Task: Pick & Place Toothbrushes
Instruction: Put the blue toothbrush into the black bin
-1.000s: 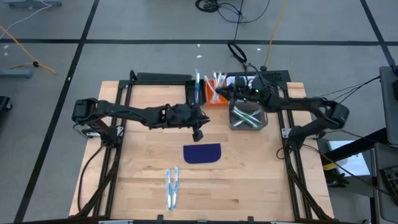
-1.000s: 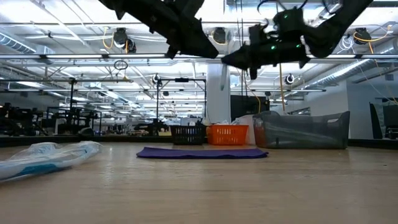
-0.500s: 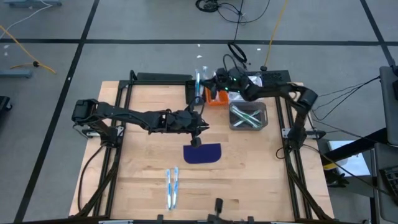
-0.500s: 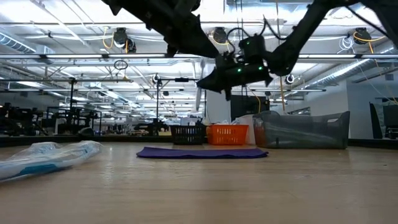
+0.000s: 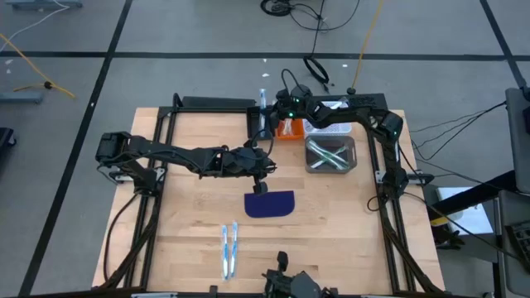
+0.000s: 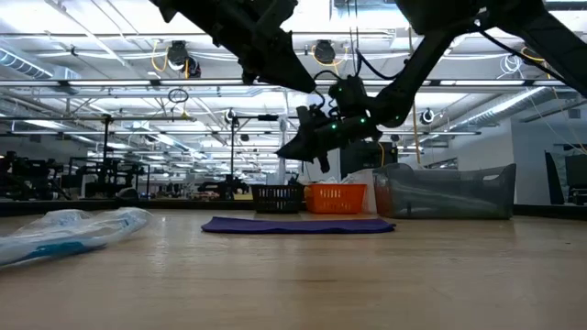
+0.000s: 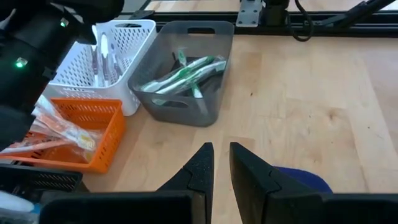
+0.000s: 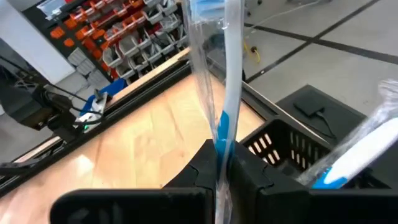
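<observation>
Toothbrush in right tool

Two wrapped blue toothbrushes lie side by side on the wooden surface, and one more wrapped blue toothbrush stands in the right hand. There are four bins: one black basket, one orange basket, one white basket and one grey bin. The grey bin has several green toothbrushes; their exact number cannot be told. One dark blue mat lies on the surface. Two arms work here.
</observation>
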Motion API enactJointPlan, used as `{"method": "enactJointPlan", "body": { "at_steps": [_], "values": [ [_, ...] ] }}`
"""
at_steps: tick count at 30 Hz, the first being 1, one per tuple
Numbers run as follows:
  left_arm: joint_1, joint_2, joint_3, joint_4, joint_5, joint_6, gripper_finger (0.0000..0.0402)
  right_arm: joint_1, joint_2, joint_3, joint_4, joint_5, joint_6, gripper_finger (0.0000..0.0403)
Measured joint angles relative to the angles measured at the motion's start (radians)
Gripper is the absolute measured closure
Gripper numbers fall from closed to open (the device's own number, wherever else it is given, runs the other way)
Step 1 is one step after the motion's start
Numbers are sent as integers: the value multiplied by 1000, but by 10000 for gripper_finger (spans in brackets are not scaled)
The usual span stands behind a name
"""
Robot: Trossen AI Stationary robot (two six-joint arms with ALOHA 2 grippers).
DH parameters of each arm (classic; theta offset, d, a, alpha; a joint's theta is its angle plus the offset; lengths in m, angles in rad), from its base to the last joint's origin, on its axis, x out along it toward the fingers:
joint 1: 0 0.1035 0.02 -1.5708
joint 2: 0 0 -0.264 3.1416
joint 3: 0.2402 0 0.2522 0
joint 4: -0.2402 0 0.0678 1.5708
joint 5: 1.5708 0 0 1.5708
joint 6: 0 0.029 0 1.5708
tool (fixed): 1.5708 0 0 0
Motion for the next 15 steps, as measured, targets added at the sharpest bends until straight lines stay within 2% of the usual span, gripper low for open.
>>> {"method": "enactJointPlan", "body": {
  "at_steps": [8, 15],
  "values": [
    [3, 0, 0, 1, 0, -1, 350, -16, -3, 2, -68, 3, -3, 391],
    [3, 0, 0, 1, 0, -1, 350, -11, -3, 1, -123, 28, -35, 355]
  ]
}}
